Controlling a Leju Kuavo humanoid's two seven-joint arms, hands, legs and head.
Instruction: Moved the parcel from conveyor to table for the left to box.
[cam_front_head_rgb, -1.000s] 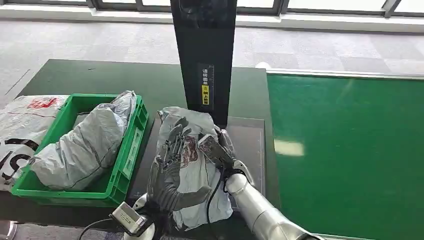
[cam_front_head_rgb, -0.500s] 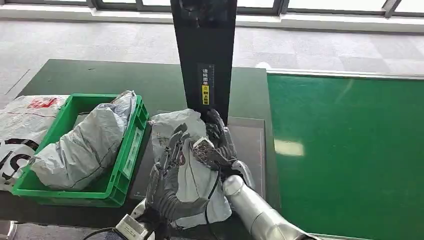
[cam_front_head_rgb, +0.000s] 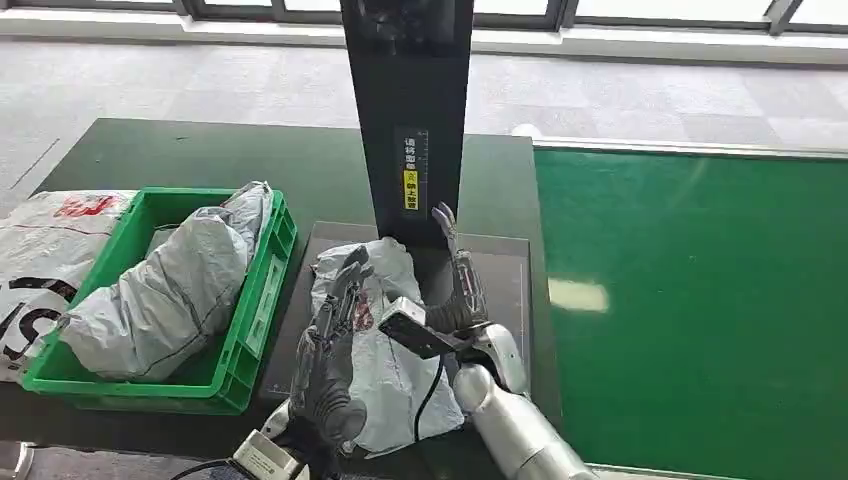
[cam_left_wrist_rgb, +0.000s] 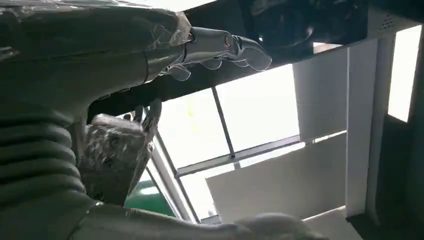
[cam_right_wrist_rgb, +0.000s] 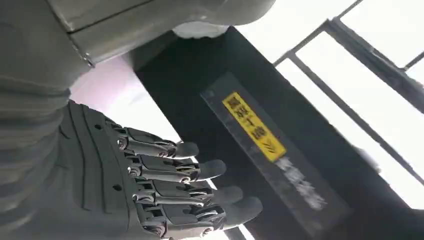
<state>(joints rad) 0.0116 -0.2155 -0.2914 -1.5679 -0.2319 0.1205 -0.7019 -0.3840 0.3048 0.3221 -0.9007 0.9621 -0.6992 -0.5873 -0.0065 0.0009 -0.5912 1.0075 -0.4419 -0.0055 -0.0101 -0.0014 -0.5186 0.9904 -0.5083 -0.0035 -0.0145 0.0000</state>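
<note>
The grey plastic parcel (cam_front_head_rgb: 395, 365) lies on the dark flat platform (cam_front_head_rgb: 500, 270) in front of me. My left hand (cam_front_head_rgb: 328, 345) rests against the parcel's left side with its fingers stretched along it. In the left wrist view the fingers (cam_left_wrist_rgb: 220, 44) reach past the parcel (cam_left_wrist_rgb: 75, 45) and the thumb stands apart from it. My right hand (cam_front_head_rgb: 458, 285) is raised just right of the parcel with straight, spread fingers that hold nothing. In the right wrist view it (cam_right_wrist_rgb: 165, 190) faces the black post's yellow label (cam_right_wrist_rgb: 255, 127).
A green crate (cam_front_head_rgb: 255, 300) at the left holds another grey parcel (cam_front_head_rgb: 170, 290). A white printed bag (cam_front_head_rgb: 40, 250) lies left of the crate. The tall black post (cam_front_head_rgb: 405, 110) rises right behind the platform. The green conveyor (cam_front_head_rgb: 690, 300) runs along the right.
The parcel has come down flat onto the platform. My right hand has let go of it and lifted away towards the post. My left hand's thumb no longer wraps the parcel's near end.
</note>
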